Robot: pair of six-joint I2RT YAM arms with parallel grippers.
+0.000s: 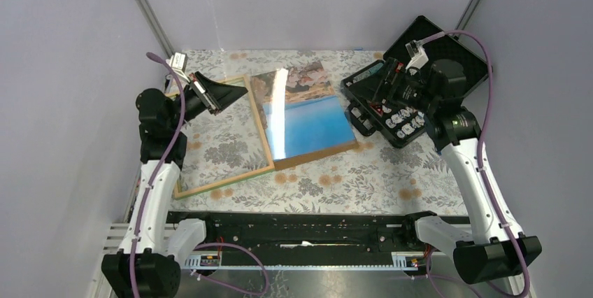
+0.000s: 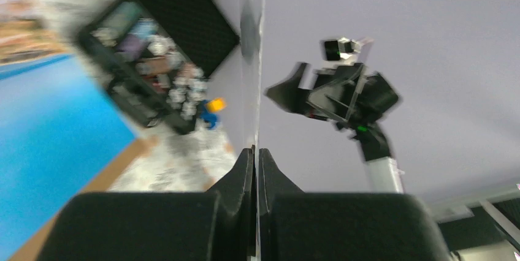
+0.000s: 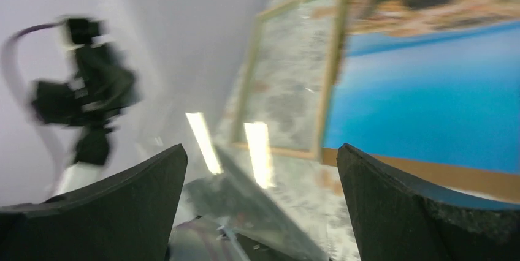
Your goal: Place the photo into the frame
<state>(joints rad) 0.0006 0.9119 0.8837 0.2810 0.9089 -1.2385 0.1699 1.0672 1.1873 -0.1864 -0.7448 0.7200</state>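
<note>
- Floral table cover (image 1: pixel 329 180): carries everything below.
- The frame (image 1: pixel 222 183) lies flat on the left half of the cover. Its light wood rim is all that shows, with floral pattern visible through the opening. The near-left corner is closest to the arm bases.
- The photo (image 1: pixel 312 117) is not in the frame. It lies picture side up on a brown backing panel (image 1: pixel 316 154), just right of the frame, and its left edge sits beside the frame's right rail. The sea is on the near part and the rocks on the far part.
- A bright glare streak crosses the photo's left part in the top view. Cannot tell which surface it lies on.
- Left gripper (image 2: pixel 254 152) is raised above the frame's far-right corner. Its fingers are pressed together on the clear pane (image 2: pixel 252 46), which the wrist camera sees edge-on.
- Right gripper (image 3: pixel 260 151) has its fingers wide apart with nothing between them. It points left toward the photo and frame; the wrist view is blurred.
- Black hinged case (image 1: pixel 369 112) sits far right with its lid up and small items inside. The right wrist hangs over it.
</note>
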